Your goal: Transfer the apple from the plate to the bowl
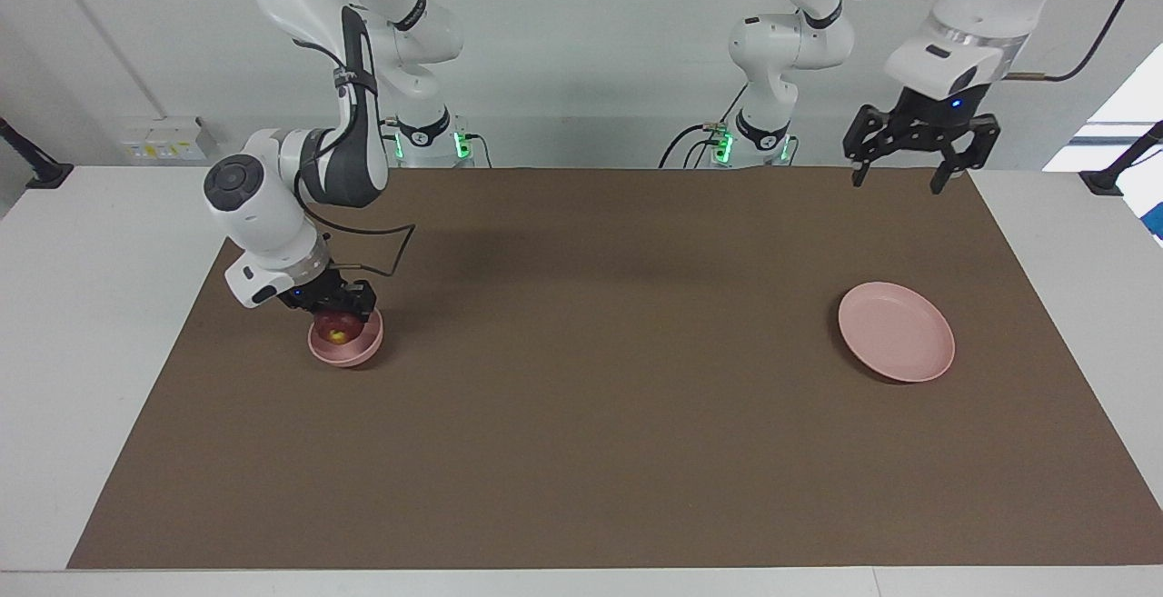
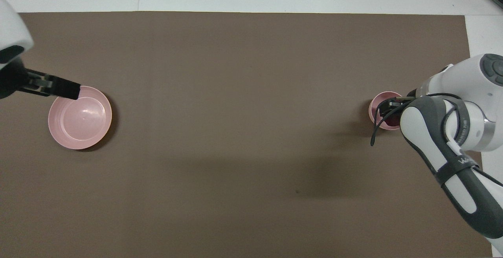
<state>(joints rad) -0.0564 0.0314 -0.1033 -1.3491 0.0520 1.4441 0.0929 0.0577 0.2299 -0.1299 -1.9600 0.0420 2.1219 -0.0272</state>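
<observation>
1. While the overhead view hides most of the small deep pale pink bowl (image 2: pixel 378 108) under the right arm's white wrist, the facing view shows the small round dark red apple (image 1: pixel 338 329), its yellowish patch up, sitting down inside that bowl (image 1: pixel 346 349).
2. Seen from the facing view, the right end effector (image 1: pixel 333 304) is at the bowl's rim, clenched on the apple; the overhead view shows only a dark red sliver of the fruit (image 2: pixel 390 121) beside the arm.
3. Toward the left arm's end of the desk lies the flat, shallow pale pink plate (image 1: pixel 897 332), with nothing on it, well apart from the bowl.
4. High in the air, the left end effector (image 1: pixel 911 166) hangs released, fingers spread wide, over the brown mat near the plate.
5. From overhead, one dark finger (image 2: pixel 59 88) of it overlaps the plate's (image 2: pixel 80 118) rim, yet the facing view shows it raised clear.
6. White letters run along the right arm's grey band, too cut off to read.
7. A black cable loops from the right wrist above the bowl.
</observation>
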